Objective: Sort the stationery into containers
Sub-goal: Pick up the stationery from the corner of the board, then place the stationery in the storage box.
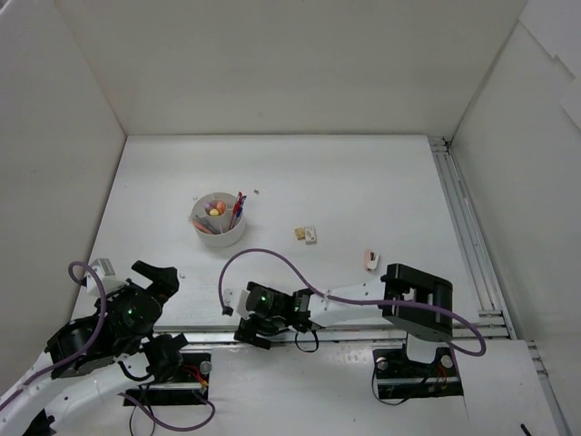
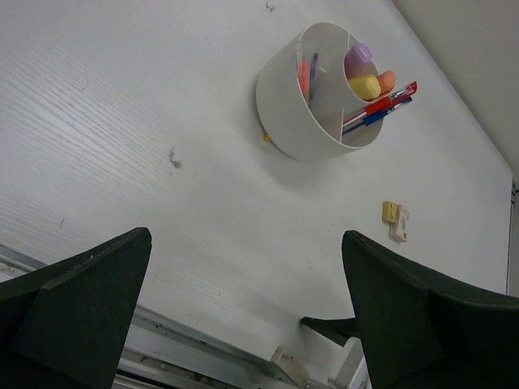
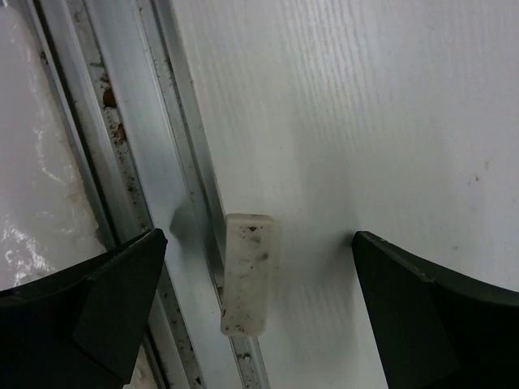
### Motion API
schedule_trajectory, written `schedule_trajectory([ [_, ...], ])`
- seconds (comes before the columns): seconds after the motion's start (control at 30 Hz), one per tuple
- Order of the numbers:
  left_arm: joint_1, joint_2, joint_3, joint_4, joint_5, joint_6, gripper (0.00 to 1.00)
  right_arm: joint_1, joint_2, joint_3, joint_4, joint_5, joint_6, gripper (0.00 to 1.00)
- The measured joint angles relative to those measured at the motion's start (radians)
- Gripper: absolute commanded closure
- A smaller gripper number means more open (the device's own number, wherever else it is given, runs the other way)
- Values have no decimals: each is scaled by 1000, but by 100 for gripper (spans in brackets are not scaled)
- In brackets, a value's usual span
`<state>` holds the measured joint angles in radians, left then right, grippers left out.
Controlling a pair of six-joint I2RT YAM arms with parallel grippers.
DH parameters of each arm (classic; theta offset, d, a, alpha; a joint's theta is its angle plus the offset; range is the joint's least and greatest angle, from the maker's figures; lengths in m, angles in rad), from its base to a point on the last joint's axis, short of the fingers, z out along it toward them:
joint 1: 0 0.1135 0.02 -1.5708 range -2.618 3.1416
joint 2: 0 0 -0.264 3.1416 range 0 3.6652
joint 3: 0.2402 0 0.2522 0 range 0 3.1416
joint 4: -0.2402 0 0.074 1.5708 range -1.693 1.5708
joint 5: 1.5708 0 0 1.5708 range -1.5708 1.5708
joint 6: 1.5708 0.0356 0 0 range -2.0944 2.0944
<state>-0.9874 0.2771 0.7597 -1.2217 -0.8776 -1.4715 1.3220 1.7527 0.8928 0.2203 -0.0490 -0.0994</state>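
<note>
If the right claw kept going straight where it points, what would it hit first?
Probably the small whitish block lying on the edge of the metal rail, centred ahead of the right gripper and its open jaws. How far off it is remains unclear.

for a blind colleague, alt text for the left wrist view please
A round white divided cup stands on a white table, holding coloured markers and red and blue pens. Two small eraser blocks lie loose to its lower right, and the open left hand's dark fingers frame the bottom corners.
</note>
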Motion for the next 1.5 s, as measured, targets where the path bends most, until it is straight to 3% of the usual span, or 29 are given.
schedule_trajectory([
  [0.13,0,-17,-12,-4,11,-2,0,0,9,0,11,66,6,9],
  [0.23,0,-18,-17,-5,14,-2,0,0,11,0,6,89,16,43],
  [0.27,0,-18,-17,-5,14,-2,0,0,11,0,7,94,16,70],
  [0.33,0,-18,-17,-4,14,-2,0,10,-5,-1,10,69,24,89],
  [0.43,0,-9,-17,-2,13,-1,0,32,-38,-7,8,82,24,98],
  [0.73,0,42,-16,0,11,-1,0,-18,-201,-14,60,120,-15,100],
  [0.97,0,40,-16,13,4,2,0,-283,-214,130,161,89,-81,100],
  [1.2,0,38,-16,24,-26,2,0,-503,6,514,238,-91,-89,100],
  [1.5,0,146,32,58,-83,37,0,-573,406,911,255,-335,-59,98],
])
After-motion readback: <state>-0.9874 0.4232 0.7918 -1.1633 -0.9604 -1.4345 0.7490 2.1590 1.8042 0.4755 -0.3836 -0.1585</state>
